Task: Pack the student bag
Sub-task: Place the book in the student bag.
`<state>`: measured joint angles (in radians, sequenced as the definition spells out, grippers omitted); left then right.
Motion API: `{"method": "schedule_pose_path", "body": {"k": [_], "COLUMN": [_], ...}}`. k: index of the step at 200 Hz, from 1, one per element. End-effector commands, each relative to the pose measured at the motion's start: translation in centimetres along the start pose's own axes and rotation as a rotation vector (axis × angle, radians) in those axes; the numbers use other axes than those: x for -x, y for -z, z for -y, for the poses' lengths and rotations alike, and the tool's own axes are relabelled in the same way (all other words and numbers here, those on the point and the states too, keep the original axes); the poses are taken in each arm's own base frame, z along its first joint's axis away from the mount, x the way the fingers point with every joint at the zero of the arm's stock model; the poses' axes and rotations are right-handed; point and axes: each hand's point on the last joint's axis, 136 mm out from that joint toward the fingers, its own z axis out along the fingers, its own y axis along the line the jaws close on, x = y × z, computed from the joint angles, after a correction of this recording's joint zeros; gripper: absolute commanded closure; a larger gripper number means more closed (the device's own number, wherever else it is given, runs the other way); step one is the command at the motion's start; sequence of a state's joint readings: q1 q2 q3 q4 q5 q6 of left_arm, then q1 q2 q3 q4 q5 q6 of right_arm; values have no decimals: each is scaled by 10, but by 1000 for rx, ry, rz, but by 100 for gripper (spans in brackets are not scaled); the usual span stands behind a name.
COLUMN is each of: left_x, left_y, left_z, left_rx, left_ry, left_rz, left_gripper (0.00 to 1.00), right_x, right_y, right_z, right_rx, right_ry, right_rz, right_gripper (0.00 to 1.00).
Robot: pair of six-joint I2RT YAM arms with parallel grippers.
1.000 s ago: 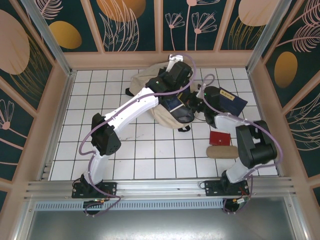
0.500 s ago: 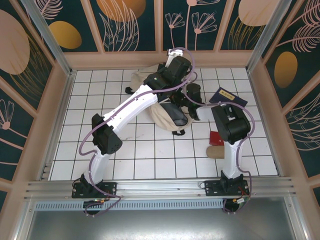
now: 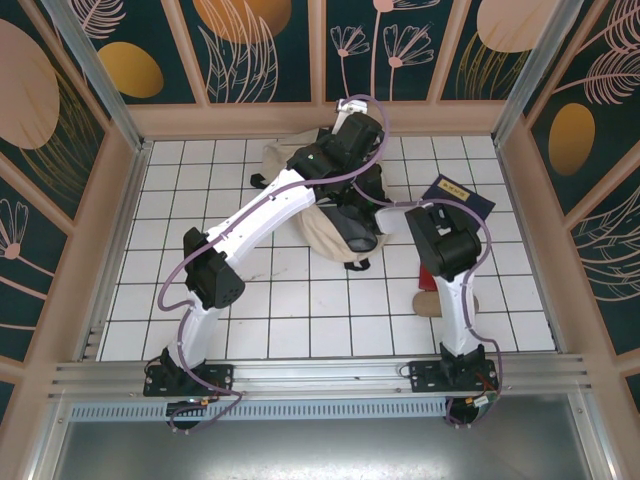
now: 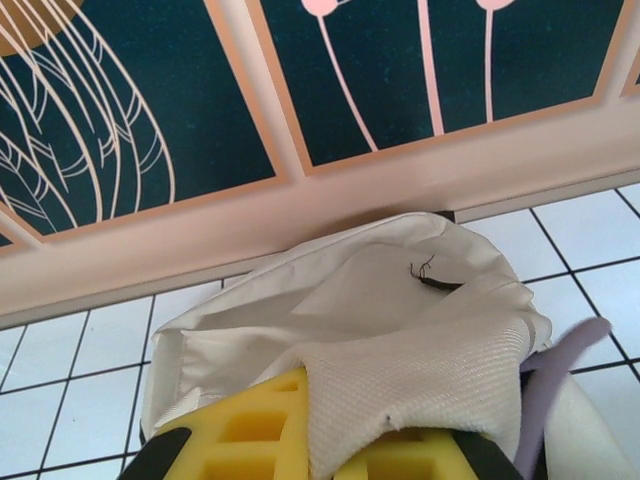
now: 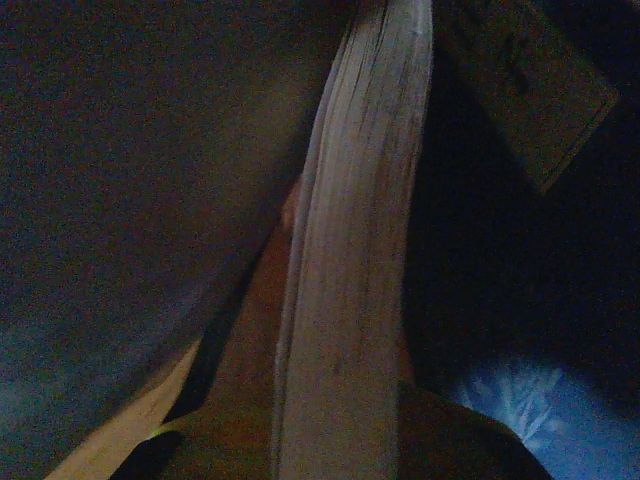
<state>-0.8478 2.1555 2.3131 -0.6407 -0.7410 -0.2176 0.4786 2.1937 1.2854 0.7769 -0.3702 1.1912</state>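
White-tiled table. Logged tan pouch nearest, at right. Found student bag at far centre, left gripper pinching its cream fabric, right gripper clamped on book amid darkness.

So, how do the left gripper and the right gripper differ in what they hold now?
The left gripper pinches cream fabric of the student bag; the right gripper clamps a book, pale page edge facing its camera. The left gripper sits in bright light near the wall; the right gripper is in darkness, probably inside the bag. Both are shut on something.
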Motion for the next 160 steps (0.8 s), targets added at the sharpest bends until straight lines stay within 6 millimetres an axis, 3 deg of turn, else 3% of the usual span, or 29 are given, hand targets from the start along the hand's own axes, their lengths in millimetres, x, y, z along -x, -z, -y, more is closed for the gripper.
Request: {"method": "schedule_pose_path", "body": {"k": [1, 24, 52, 77, 113, 160], "left_x": [20, 18, 16, 13, 13, 14], "left_y": [10, 10, 7, 4, -1, -4], "left_z": [-9, -12, -15, -20, -26, -30], "left_rx": [9, 23, 39, 51, 62, 73], "left_ry": [59, 55, 50, 58, 76, 82], "left_rz": [50, 49, 45, 38, 38, 43], "left_gripper": [93, 93, 93, 93, 93, 93], "right_x": [25, 22, 10, 4, -12, -43], "right_y": [-15, -28, -24, 1, 44, 104], "right_z": [-2, 6, 6, -10, -26, -1], "right_rx": [-13, -26, -68, -63, -90, -252], "right_ry": [40, 26, 25, 23, 2, -30], "right_rz": [93, 56, -2, -26, -78, -142], "right_gripper": [97, 90, 52, 33, 30, 32]}}
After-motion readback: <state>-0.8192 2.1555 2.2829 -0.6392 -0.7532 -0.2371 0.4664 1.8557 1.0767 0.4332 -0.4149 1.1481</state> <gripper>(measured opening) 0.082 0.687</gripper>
